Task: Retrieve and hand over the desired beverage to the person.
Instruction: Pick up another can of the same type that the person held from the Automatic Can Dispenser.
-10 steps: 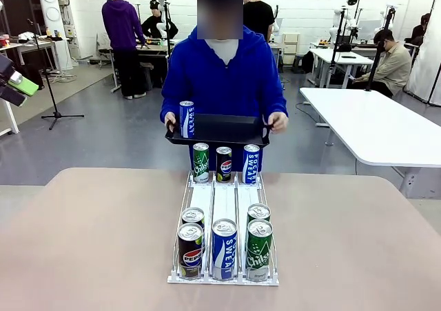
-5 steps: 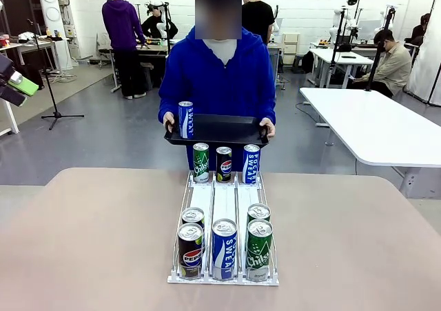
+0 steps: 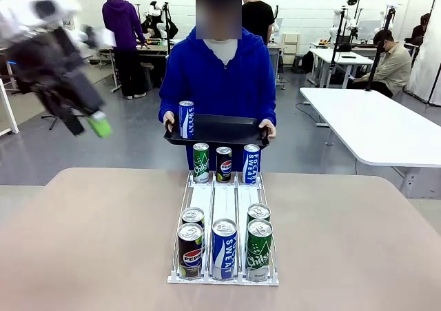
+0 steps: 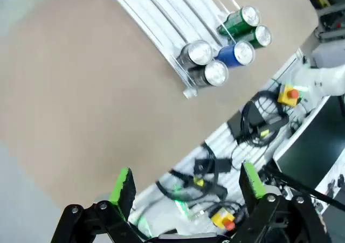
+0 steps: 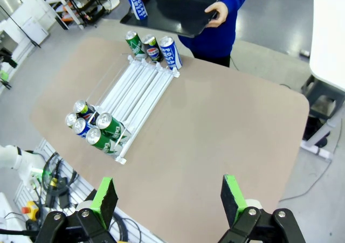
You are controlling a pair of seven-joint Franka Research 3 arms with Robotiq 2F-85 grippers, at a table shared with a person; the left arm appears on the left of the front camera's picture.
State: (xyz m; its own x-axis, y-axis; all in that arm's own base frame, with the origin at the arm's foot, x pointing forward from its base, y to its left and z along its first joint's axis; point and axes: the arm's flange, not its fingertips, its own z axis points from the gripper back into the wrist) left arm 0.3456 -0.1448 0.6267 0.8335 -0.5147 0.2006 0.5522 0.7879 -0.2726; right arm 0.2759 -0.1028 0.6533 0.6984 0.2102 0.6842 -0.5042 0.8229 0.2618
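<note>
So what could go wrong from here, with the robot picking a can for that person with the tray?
1. The front cans stand packed together in the rack; the open left hand might knock a neighbour while picking one.
2. A blue can already stands at the tray edge; adding another could topple it.
3. The arm shows blurred, likely moving fast near the person.

We see bright, even overhead light and faint shadows on the counter (image 3: 83,242). Motion blur smears the left gripper (image 3: 87,125) in the front view. Our left wrist view is soft; the right wrist view is sharp, bowed at its edges.
</note>
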